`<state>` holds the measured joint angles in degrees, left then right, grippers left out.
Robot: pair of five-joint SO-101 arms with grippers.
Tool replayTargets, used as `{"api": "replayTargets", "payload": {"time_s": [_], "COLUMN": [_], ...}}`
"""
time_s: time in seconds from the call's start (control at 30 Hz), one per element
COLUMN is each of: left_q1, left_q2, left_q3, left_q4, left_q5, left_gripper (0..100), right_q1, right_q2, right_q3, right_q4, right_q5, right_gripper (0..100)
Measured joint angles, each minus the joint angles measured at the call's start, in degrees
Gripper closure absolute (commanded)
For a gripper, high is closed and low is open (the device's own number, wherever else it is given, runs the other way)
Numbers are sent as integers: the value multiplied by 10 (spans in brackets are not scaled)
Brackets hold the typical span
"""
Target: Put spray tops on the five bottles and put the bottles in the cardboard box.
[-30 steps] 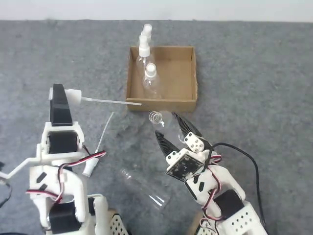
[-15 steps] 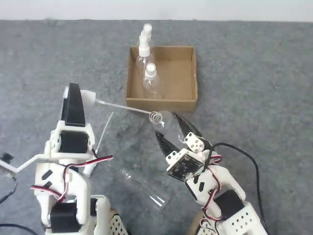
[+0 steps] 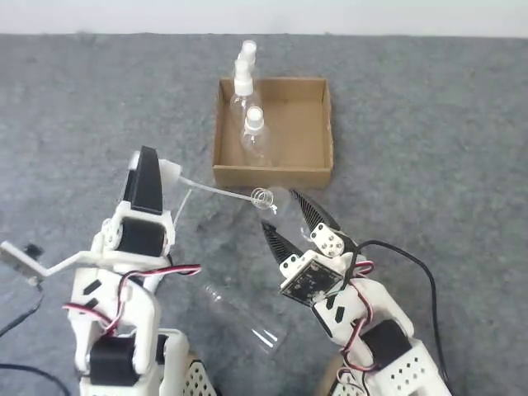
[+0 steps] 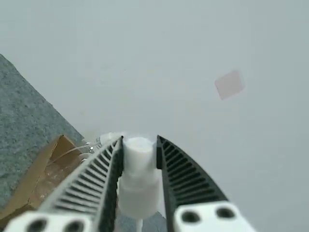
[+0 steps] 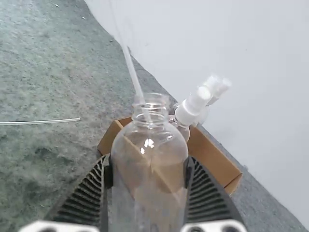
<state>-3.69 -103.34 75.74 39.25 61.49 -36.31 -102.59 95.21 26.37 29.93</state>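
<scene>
In the right wrist view the clear bottle (image 5: 148, 159) runs off the lower edge, so its base is unseen, and it covers the middle of the cardboard box (image 5: 215, 157). In the left wrist view the spray top's tube is cut off below, only its start seen. From above, a loose tube (image 3: 185, 206) on the surface (image 3: 429, 124) disappears under the left arm (image 3: 136, 239).

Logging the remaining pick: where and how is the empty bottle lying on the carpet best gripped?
Probably the mid-body of the empty bottle, taken from above across its round width: it lies on its side on the carpet, uncapped, with nothing touching it.
</scene>
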Motion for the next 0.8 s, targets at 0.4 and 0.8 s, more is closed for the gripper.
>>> {"api": "replayTargets", "payload": {"time_s": [0.4,0.8], "left_q1": [83,130], "left_q2": [0,0], "left_q3": [27,77], "left_q4": [0,-23], "left_q5": [-55,-86], "left_gripper": [987,987], "right_q1": [-47,-50], "right_q2": [0,1], "right_q3": [0,0], "right_q4": [1,5], "right_q5": [0,1], "right_gripper": [991,991]}}
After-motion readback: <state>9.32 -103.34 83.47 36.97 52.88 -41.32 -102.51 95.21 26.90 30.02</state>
